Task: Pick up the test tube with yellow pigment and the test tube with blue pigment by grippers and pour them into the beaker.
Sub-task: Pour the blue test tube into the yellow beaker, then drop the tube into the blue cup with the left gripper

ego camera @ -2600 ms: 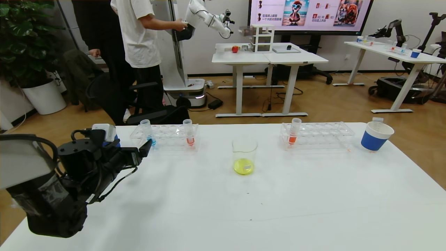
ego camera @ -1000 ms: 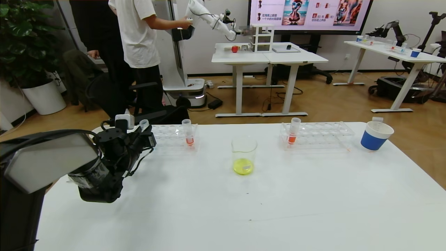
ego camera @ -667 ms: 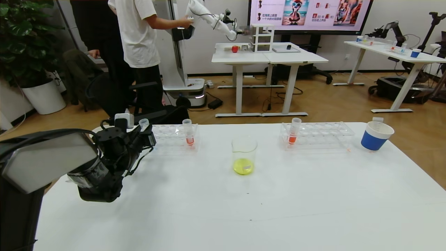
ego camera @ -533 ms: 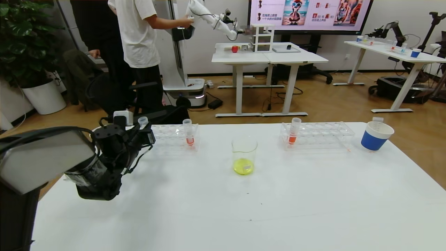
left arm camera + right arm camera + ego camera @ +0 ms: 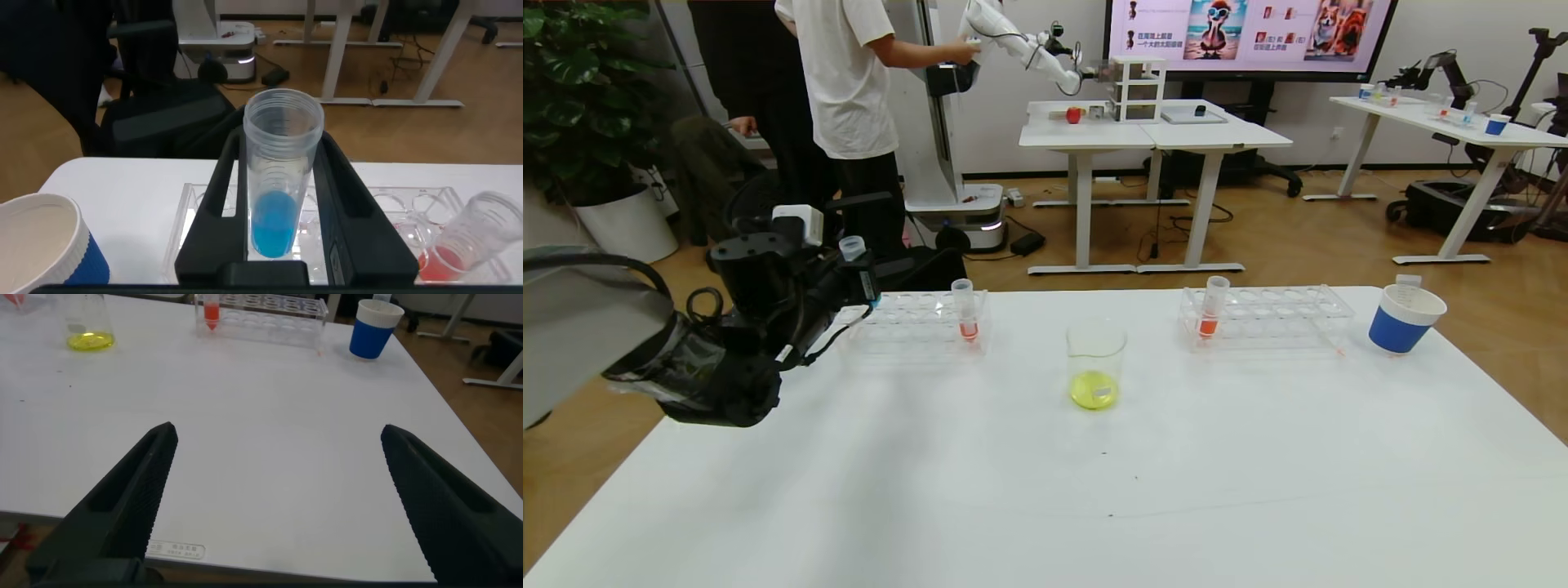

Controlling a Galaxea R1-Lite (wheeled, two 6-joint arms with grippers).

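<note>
Head view: left gripper (image 5: 854, 273) holds the blue tube (image 5: 853, 255) upright above the left rack's (image 5: 923, 318) end.
Its jaws clamp the tube's sides; the beaker (image 5: 1096, 363) with yellow liquid stands mid-table. Right gripper (image 5: 274, 498) hangs wide open over bare table (image 5: 270, 433).

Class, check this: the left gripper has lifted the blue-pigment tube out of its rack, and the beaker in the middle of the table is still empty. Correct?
Not quite. The left gripper does hold the test tube with blue pigment above the rack, but the beaker is not empty: the head view shows yellow liquid pooled in its bottom.
</note>
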